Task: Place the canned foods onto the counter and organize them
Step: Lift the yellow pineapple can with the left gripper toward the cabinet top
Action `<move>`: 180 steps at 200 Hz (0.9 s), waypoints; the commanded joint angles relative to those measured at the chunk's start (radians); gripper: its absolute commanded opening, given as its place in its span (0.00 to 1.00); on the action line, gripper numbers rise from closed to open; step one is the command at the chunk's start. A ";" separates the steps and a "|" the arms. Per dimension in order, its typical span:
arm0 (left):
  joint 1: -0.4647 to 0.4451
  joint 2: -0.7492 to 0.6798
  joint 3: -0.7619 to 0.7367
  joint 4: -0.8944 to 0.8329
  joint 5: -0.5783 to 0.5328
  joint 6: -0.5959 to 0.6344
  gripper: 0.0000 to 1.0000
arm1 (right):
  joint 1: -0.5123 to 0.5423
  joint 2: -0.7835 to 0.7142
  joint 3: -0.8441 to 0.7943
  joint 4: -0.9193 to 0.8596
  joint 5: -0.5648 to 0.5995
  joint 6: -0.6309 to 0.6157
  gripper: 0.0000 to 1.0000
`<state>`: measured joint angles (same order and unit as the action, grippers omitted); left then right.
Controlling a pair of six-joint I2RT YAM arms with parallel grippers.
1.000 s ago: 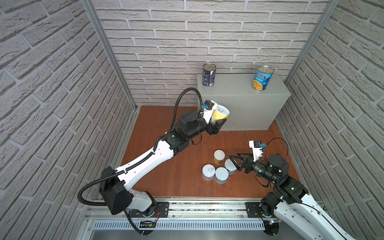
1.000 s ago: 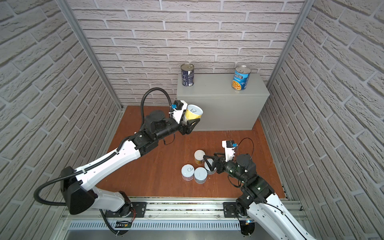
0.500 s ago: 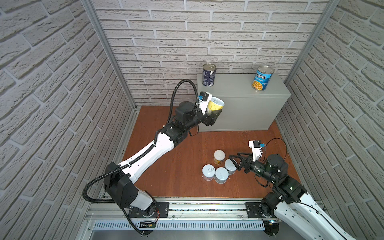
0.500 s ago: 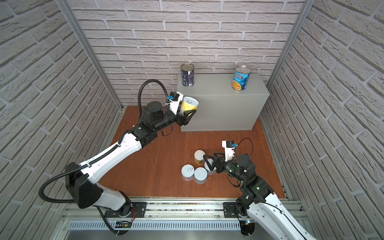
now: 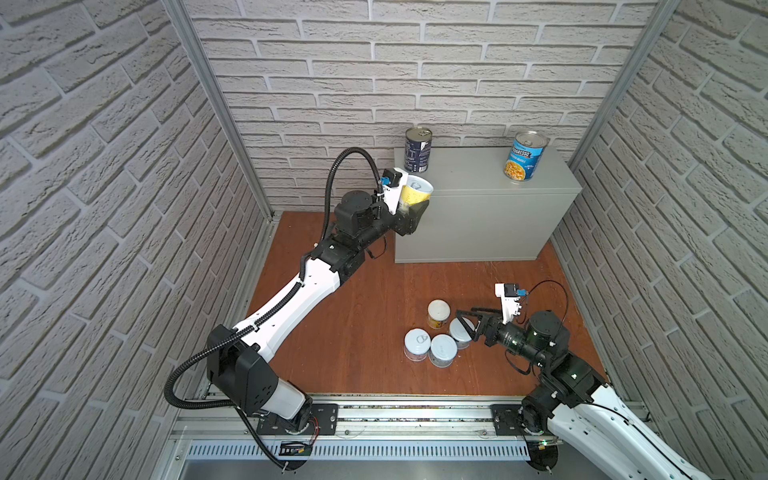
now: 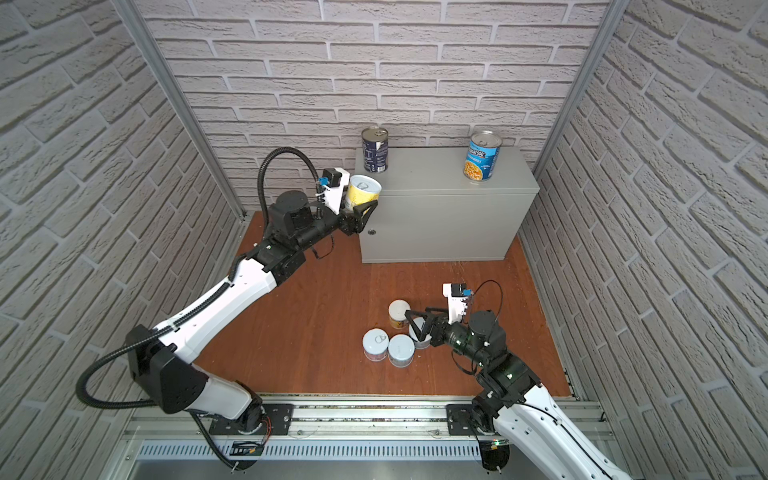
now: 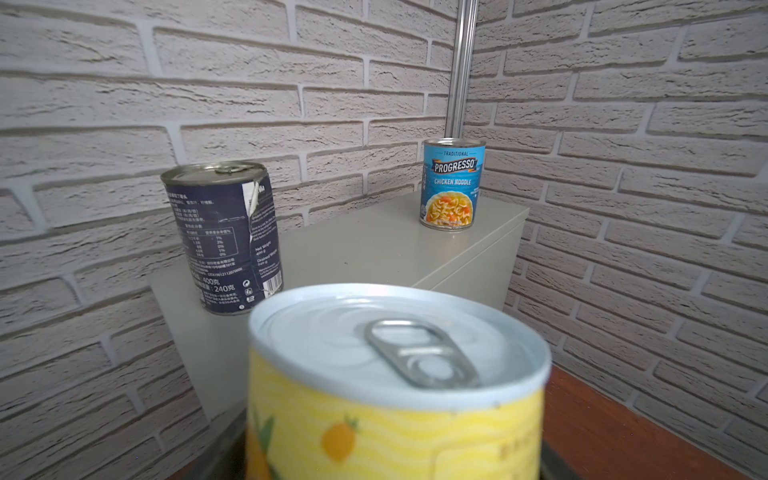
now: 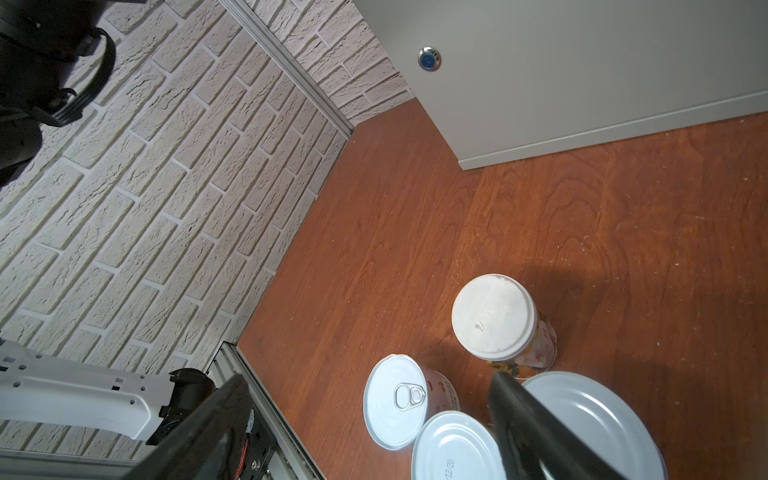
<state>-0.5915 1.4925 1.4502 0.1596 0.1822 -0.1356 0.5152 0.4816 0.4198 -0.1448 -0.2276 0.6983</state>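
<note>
Top-down view: at 12 o'clock, the left gripper point(image 5: 415, 205) is clamped on an upright yellow can point(image 5: 417, 191), just beside the grey counter's point(image 5: 469, 174) front-left corner. A navy can point(image 5: 418, 149) and a blue soup can point(image 5: 527, 156) stand on its top. At 5 o'clock, the right gripper point(image 5: 461, 322), jaws spread, hovers at four short cans point(image 5: 443, 349) on the wooden floor point(image 5: 353, 316).

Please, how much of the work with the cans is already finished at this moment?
Done: two tall cans, the navy can and the Progresso can, stand upright on the counter. In hand: the left tool grips the yellow can beside the counter, not yet set down. Left: four short cans stand on the floor, with the open right tool beside them, holding nothing.
</note>
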 commanded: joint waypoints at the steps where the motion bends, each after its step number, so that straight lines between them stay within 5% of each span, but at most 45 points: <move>1: 0.015 0.021 0.059 0.200 0.003 0.048 0.44 | 0.006 -0.019 -0.019 0.081 0.026 0.029 0.90; 180: 0.117 0.273 0.206 0.407 0.146 -0.043 0.44 | 0.006 -0.103 -0.012 -0.049 0.069 0.001 0.91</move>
<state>-0.4919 1.7557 1.5887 0.3637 0.2810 -0.1421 0.5152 0.3752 0.4095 -0.2214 -0.1520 0.7025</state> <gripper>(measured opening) 0.762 0.908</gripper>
